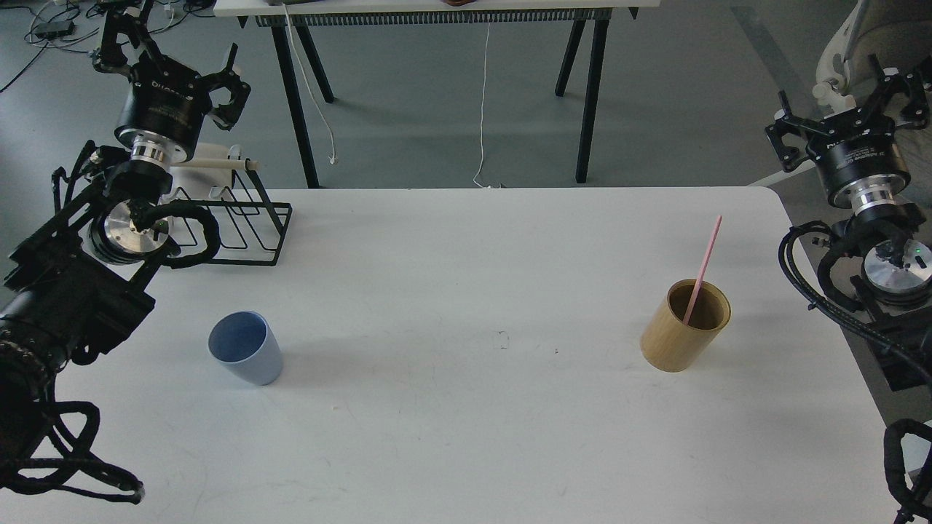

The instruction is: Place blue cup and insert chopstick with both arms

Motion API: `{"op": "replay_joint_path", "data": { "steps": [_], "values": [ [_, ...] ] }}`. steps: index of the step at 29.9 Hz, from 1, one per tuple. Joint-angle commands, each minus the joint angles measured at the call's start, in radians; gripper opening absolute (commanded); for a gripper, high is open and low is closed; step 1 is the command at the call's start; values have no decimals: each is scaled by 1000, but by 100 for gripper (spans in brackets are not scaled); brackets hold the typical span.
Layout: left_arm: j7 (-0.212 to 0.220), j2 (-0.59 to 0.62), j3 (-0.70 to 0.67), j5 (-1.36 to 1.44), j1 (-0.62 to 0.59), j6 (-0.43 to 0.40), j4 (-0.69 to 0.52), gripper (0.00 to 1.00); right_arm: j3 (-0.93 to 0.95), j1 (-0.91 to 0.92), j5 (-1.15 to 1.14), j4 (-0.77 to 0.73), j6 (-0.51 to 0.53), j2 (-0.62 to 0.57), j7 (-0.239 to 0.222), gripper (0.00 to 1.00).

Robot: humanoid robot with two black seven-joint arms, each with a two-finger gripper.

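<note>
The blue cup (246,347) stands upright on the white table (466,437) at the left, its mouth facing up. A pink chopstick (702,269) leans inside a tan bamboo holder (685,324) on the right side of the table. My left gripper (173,54) is raised above the table's far left corner, well behind the cup, open and holding nothing. Off the table's right edge, my right gripper (850,102) is also raised and open, empty, beyond the holder.
A black wire rack (237,222) with a pale wooden rod (218,165) stands at the table's far left corner, just under my left arm. Beyond the table stands another table with black legs (586,94) and hanging white cables.
</note>
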Motion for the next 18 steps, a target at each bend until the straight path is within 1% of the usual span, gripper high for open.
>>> {"op": "replay_joint_path", "data": {
  "steps": [1,4,7,9,11,14,18],
  "values": [
    [1,-2,2,1,1,13,0,100,1,-3,-2,10,0,7,0,99],
    [10,1,6,1,1,4,0,100,-2,-3,-2,13,0,9,0,99],
    [0,12,-1,1,-1,-18,-3,100,-8,-3,-2,13,0,9,1,99],
    [12,22,9,1,-4,-18,-24,100,-10,-3,-2,13,0,9,0,99],
    [16,63,20,8,-4,-18,-84,100,-10,-3,-2,13,0,4,1,99],
    [39,169,86,30,-4,-18,-246,100,-4,-2,-2,13,0,-2,1,99],
    [46,306,144,172,-16,-18,-415,100,-2,-3,-2,10,0,-14,1,99]
  ]
}}
